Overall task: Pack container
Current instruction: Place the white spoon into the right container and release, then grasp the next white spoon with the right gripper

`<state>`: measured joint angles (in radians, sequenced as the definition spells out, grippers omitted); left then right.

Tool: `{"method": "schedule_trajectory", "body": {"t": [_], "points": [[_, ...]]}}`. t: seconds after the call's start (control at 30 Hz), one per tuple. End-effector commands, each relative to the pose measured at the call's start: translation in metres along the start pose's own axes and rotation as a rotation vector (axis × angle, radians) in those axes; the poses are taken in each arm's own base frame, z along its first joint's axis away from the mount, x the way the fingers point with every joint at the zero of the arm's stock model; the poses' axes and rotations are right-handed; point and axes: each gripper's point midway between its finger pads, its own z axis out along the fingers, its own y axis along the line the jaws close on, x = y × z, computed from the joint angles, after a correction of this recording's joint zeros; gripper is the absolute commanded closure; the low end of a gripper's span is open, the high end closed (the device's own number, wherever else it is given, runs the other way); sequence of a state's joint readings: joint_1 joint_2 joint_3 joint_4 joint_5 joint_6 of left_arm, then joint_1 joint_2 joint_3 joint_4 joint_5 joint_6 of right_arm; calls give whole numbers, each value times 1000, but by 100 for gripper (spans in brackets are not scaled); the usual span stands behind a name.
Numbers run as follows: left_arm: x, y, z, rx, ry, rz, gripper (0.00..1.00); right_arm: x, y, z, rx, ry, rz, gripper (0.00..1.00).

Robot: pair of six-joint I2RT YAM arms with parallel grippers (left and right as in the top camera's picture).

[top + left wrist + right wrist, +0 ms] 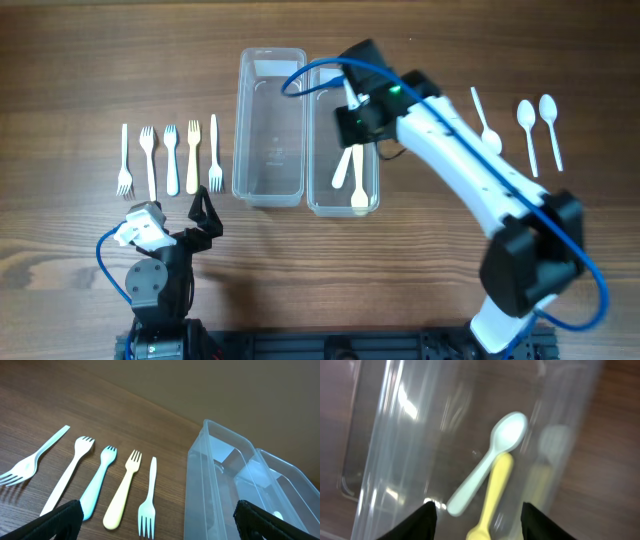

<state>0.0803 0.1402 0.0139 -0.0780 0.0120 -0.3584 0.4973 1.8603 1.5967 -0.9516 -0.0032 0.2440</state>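
Observation:
Two clear plastic containers stand side by side, the left container (268,130) bare, the right container (325,205) holding a pale blue spoon (487,462) and a yellow spoon (495,492). My right gripper (356,120) is open and empty above the right container, over the two spoons. Several forks (170,158) lie in a row left of the containers. Three white spoons (528,132) lie at the right. My left gripper (203,212) is open and empty near the front edge, below the forks; its view shows the forks (125,490) and the left container (210,490).
The table is dark wood (80,70). The right arm (480,180) stretches diagonally from the front right across to the containers. The left arm's base (155,285) sits at the front left.

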Motion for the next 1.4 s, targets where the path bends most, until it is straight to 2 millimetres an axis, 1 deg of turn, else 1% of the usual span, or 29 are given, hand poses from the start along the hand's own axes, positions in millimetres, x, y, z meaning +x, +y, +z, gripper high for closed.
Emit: {"method": "schedule_trajectory", "body": {"t": [0.0,0.03,0.07,0.1,0.13,0.17,0.2,0.27,0.33,0.4,0.43,0.5,0.53,0.6,0.67,0.7,0.73,0.83,0.93,1.03,1.1,1.2,1.33,1.37], "points": [[2,2,0,-7,2,-16,0,-33,-73,-99,153,-222,93,39],[2,2,0,-7,2,-16,0,-29,-93,-110,201,-226,110,37],[2,2,0,-7,2,-16,0,-21,-120,-122,255,-220,135,35],[2,2,0,-7,2,-16,0,-15,-133,-128,280,-208,145,32],[2,2,0,-7,2,-16,0,-5,-152,-132,307,-178,159,29],[2,2,0,-7,2,-16,0,5,-169,-134,328,-143,183,28],[2,2,0,-7,2,-16,0,13,-181,-135,341,-116,204,25],[2,2,0,-7,2,-16,0,27,-203,-131,365,-75,247,21],[2,2,0,-7,2,-16,0,36,-221,-125,373,-58,275,18],[2,2,0,-7,2,-16,0,39,-235,-118,375,-62,313,18],[2,2,0,-7,2,-16,0,40,-245,-112,386,-68,333,17],[2,2,0,-7,2,-16,0,41,-259,-102,398,-74,336,9],[2,2,0,-7,2,-16,0,42,-265,-97,404,-75,335,7],[2,2,0,-7,2,-16,0,45,-279,-81,415,-71,324,7],[2,2,0,-7,2,-16,0,48,-286,-67,420,-62,302,9],[2,2,0,-7,2,-16,0,50,-288,-57,420,-52,279,10],[2,2,0,-7,2,-16,0,50,-292,-41,418,-37,248,10],[2,2,0,-7,2,-16,0,50,-295,-20,405,-16,223,11],[2,2,0,-7,2,-16,0,52,-293,8,354,18,157,10],[2,2,0,-7,2,-16,0,58,-297,36,337,73,106,9],[2,2,0,-7,2,-16,0,64,-298,52,328,103,108,10],[2,2,0,-7,2,-16,0,68,-299,71,311,120,108,9],[2,2,0,-7,2,-16,0,71,-293,96,250,129,110,10],[2,2,0,-7,2,-16,0,73,-294,99,249,134,111,10]]}}
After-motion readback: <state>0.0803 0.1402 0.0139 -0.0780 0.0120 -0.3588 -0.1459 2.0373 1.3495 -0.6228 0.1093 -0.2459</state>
